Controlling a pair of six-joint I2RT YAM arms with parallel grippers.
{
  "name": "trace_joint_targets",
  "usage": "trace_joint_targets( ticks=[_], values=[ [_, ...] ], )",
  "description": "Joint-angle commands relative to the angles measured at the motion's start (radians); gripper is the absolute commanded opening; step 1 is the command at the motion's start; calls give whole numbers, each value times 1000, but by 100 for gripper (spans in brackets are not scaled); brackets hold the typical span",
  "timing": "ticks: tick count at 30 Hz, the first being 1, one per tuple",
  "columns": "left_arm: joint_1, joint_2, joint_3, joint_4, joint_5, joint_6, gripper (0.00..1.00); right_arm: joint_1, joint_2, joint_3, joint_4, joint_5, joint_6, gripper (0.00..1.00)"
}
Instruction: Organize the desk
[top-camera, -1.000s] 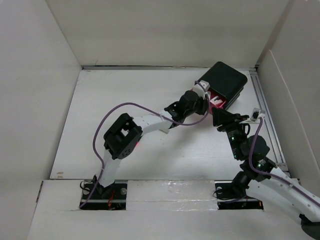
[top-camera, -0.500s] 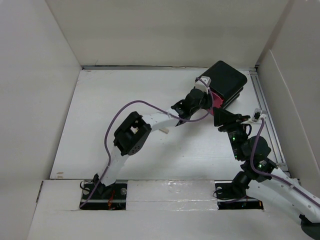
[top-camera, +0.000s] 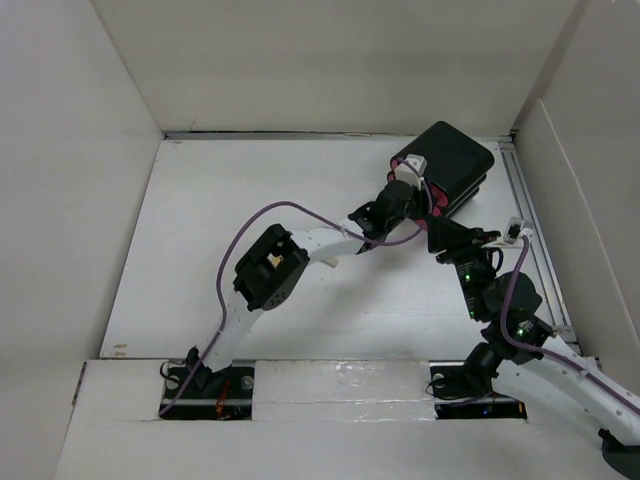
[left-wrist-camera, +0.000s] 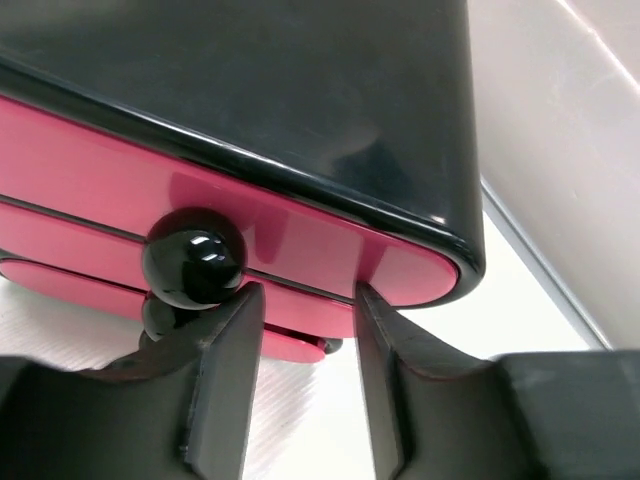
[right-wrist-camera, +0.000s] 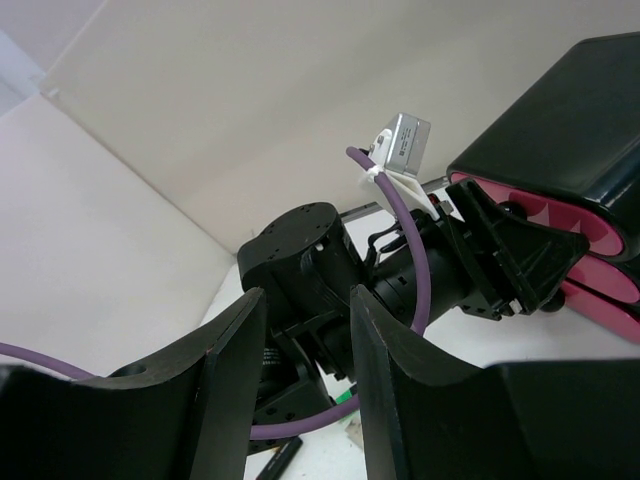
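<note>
The desk (top-camera: 250, 200) is a wide white tabletop. At its far right corner stands a black box (top-camera: 455, 160) with pink drawers (left-wrist-camera: 90, 190), their fronts flush. My left gripper (top-camera: 415, 193) is right up against those fronts. In the left wrist view its jaws (left-wrist-camera: 308, 300) are open with nothing between them, and a round black knob (left-wrist-camera: 193, 256) sits just left of the left fingertip. My right gripper (top-camera: 437, 228) hovers close behind the left wrist, open and empty (right-wrist-camera: 305, 300), looking at the left arm and the box (right-wrist-camera: 560, 150).
White wall panels (top-camera: 330, 60) enclose the desk on three sides, and a metal rail (top-camera: 535, 230) runs along the right edge. A black pen (right-wrist-camera: 275, 462) and a small green item (right-wrist-camera: 345, 400) lie on the desk under the left arm.
The left arm reached further towards the box and the pink drawer that stood open is now pushed in. The left jaws have parted. The right arm stayed put.
</note>
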Motion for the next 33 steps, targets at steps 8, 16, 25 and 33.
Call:
trace_joint_targets(
  ticks=[8, 16, 25, 33],
  values=[
    [-6, -174, -114, 130, 6, 23, 54, -4, -14, 14, 41, 16, -5, 45],
    [-6, -408, -419, 193, -24, 84, 53, -4, -2, 16, 44, 13, -2, 45],
    [45, -262, -340, 59, 40, 150, 53, -4, 10, 25, 41, -3, -8, 0],
    [45, -116, -144, -53, 49, 220, 59, -4, -8, 19, 36, 0, -3, 24]
  ],
)
